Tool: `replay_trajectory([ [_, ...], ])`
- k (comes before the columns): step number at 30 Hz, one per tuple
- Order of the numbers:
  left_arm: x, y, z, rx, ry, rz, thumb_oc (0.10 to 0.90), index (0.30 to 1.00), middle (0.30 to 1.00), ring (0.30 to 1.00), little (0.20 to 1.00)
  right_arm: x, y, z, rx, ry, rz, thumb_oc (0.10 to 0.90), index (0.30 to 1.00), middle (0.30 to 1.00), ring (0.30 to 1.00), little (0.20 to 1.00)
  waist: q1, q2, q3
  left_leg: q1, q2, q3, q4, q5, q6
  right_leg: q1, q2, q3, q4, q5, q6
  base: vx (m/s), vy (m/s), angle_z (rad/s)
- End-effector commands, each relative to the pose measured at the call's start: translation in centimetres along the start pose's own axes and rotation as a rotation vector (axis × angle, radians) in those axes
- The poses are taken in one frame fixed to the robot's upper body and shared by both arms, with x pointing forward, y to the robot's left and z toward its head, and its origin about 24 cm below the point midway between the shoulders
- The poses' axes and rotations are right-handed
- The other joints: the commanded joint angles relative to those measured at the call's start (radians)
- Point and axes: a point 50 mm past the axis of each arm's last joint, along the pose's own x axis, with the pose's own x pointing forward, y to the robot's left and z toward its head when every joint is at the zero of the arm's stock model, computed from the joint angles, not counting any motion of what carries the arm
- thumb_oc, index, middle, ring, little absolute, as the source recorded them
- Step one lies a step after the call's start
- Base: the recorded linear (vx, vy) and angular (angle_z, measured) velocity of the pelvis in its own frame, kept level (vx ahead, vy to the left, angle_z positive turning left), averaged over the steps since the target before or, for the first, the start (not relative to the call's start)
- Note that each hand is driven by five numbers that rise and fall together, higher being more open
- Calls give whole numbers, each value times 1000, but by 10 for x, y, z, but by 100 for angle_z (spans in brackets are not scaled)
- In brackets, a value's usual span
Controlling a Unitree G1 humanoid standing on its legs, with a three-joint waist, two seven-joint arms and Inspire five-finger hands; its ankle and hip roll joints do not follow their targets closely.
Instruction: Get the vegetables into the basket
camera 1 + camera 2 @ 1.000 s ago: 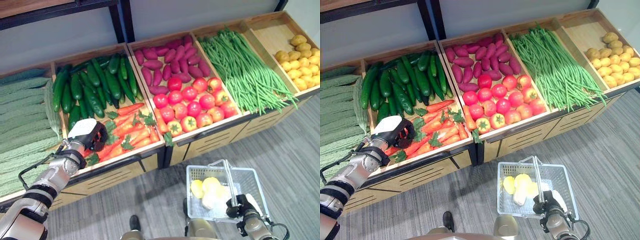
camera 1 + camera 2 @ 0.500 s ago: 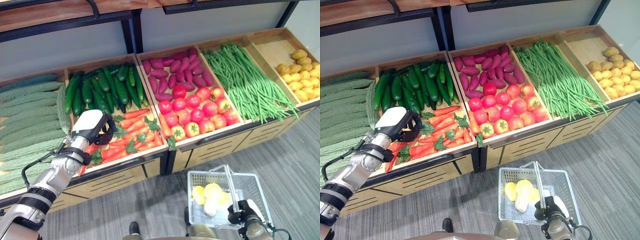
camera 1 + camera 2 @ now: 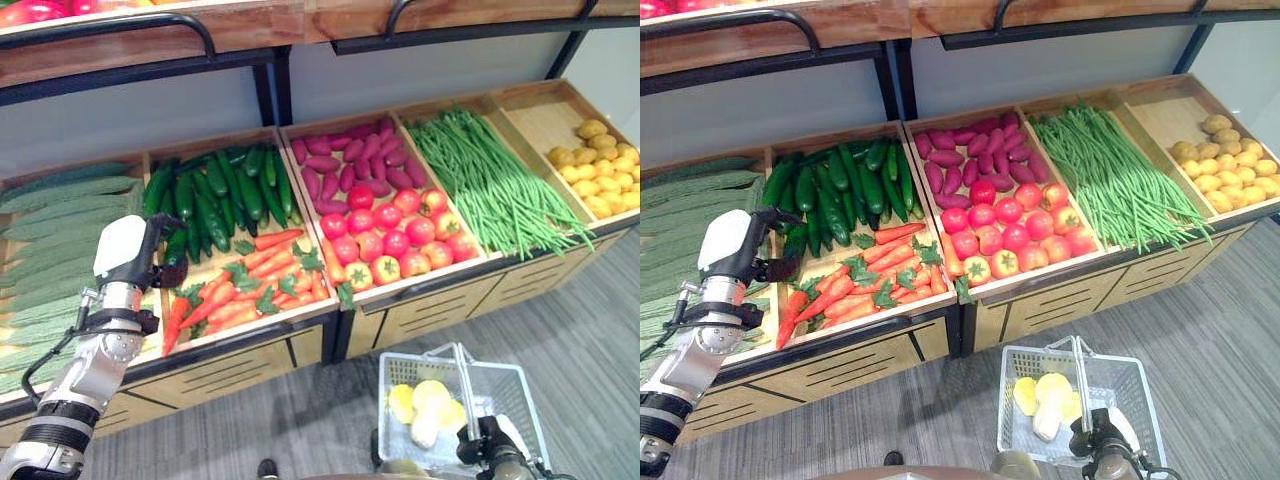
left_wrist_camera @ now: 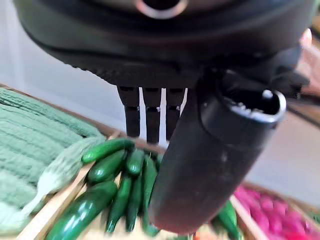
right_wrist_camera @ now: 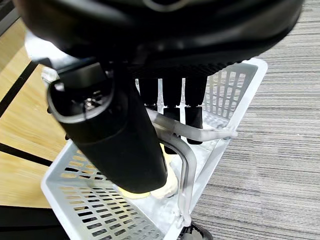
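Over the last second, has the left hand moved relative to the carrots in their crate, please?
Yes. The left hand has drawn back off the carrots towards the robot's left and now hangs open over the crate's left edge, beside the cucumbers.

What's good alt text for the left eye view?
The robot's left hand, open and holding nothing, hovers over the cucumbers beside carrots in a produce display. The right hand grips the handle of a white basket below.

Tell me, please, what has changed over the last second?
The left hand rose from the carrots and drew back toward the cucumbers, holding nothing. The camera tilted up, so the shelf sits lower in view. The right hand kept its grip on the basket handle; the produce did not move.
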Motion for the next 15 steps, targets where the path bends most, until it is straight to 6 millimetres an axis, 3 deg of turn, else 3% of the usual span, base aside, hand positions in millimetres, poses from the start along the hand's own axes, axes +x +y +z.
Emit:
replay_trajectory([
  [1,34,41,18,110,-78,144,900,1000,1000,1000,1000,4,-23,-1,-71,-9,-71,400,300,300,300,300,-19,-46,-8,-16,6,7,6,-37,0,25,-93,-38,5,-31,90,0,0,0],
  [9,34,19,2,70,94,137,900,1000,1000,1000,1000,5,-23,3,-82,-18,-74,400,300,300,300,300,-21,-47,4,-25,8,9,6,-33,0,14,-88,-36,5,-32,86,0,0,0],
  [15,33,4,3,-25,152,151,900,1000,1000,1000,1000,6,-22,5,-98,-13,-71,400,300,300,300,300,-22,-47,11,-30,14,7,6,-28,0,8,-82,-36,5,-35,81,0,0,0],
])
